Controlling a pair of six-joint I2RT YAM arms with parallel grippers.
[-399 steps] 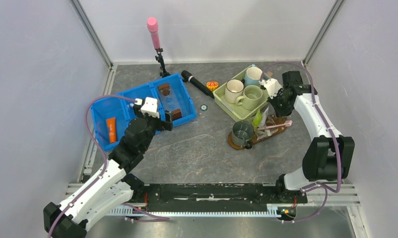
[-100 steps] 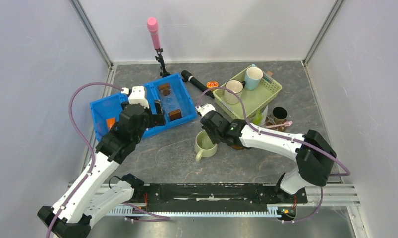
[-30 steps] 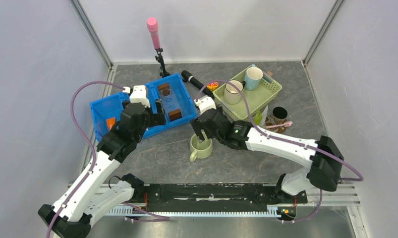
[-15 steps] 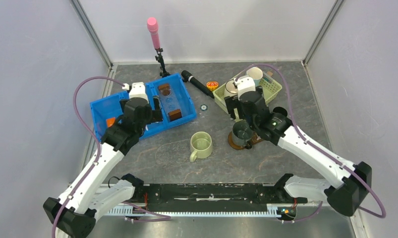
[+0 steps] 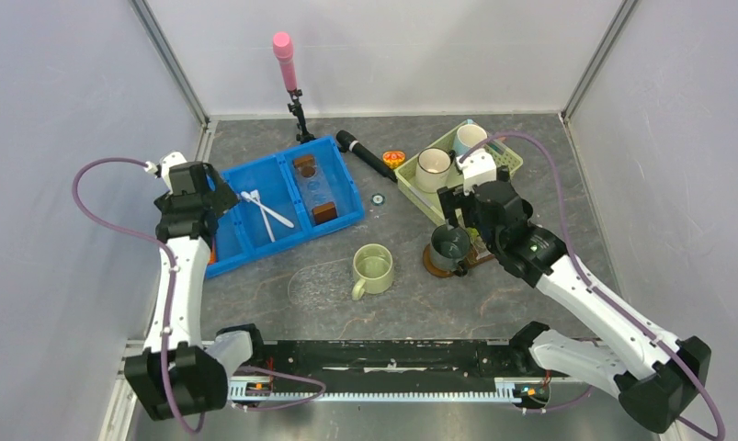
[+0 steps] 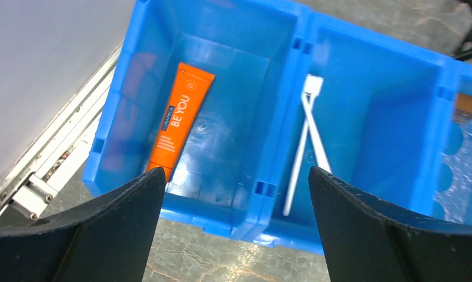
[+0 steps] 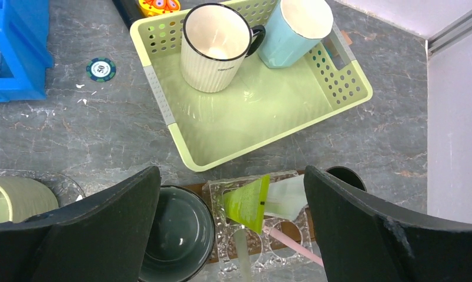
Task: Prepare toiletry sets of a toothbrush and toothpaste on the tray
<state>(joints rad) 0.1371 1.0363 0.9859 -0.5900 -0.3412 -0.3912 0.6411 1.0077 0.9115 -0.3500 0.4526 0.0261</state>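
The dark-brown tray [image 5: 433,269] [image 7: 193,189] carries a dark green mug [image 5: 449,246] [image 7: 177,232] and a clear holder [image 7: 254,235]. On the holder lie a green tube [image 7: 248,202], a whitish tube [image 7: 287,197] and a pink toothbrush [image 7: 292,244]. My right gripper [image 5: 461,209] [image 7: 230,173] hangs open above them, holding nothing. A pale green mug [image 5: 374,266] stands on the table left of the tray. My left gripper [image 5: 209,204] [image 6: 234,176] is open over the near left edge of the blue bin [image 6: 268,194]. An orange tube [image 6: 180,120] and white toothbrushes [image 6: 308,147] [image 5: 266,211] lie in separate compartments.
The pale green basket [image 7: 157,88] [image 5: 507,165] behind the tray holds a white mug [image 7: 213,47] and a light blue mug [image 7: 292,29]. A black cup [image 7: 346,175] stands at the tray's right end. A poker chip [image 5: 378,197], a black handle [image 5: 365,156] and a pink-topped stand [image 5: 285,60] lie farther back.
My left arm has swung left, uncovering the white toothbrushes in the bin. My right gripper, which left the pale green mug on the table, has settled above the tray.
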